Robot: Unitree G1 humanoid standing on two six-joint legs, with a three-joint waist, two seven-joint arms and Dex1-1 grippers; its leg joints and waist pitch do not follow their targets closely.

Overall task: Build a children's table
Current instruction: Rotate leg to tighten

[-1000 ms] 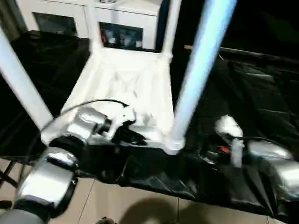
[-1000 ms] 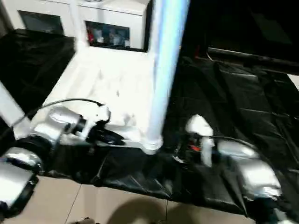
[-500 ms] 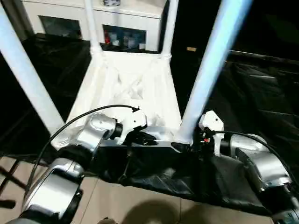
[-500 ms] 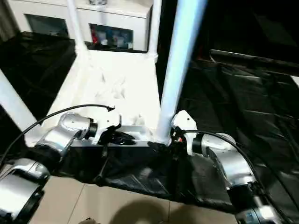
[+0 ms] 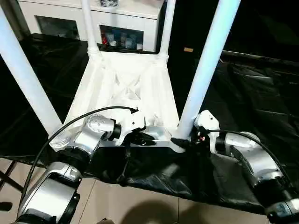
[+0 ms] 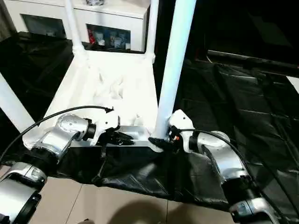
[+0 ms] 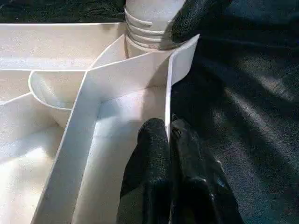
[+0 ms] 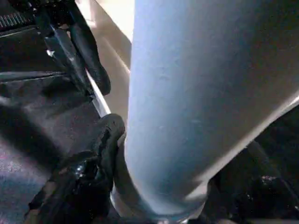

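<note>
The white children's table lies upside down on black sheeting, ribbed underside up, with all four legs standing in its corner sockets. My left gripper is shut on the thin near rim of the top; in the left wrist view its fingertips pinch that wall. My right gripper is closed around the base of the near right leg, where it meets the socket. One finger presses against the leg's flared end. The near left leg rises at the left edge of the picture.
Black plastic sheeting covers the work surface and hangs over its front edge. Pale floor tiles lie below. A white cabinet with glass doors stands behind the table. A black cable loops over my left forearm.
The head camera has shifted and steadied. My right gripper has moved left from the sheeting to the near right leg's base and closed around it. The left gripper stays on the rim.
</note>
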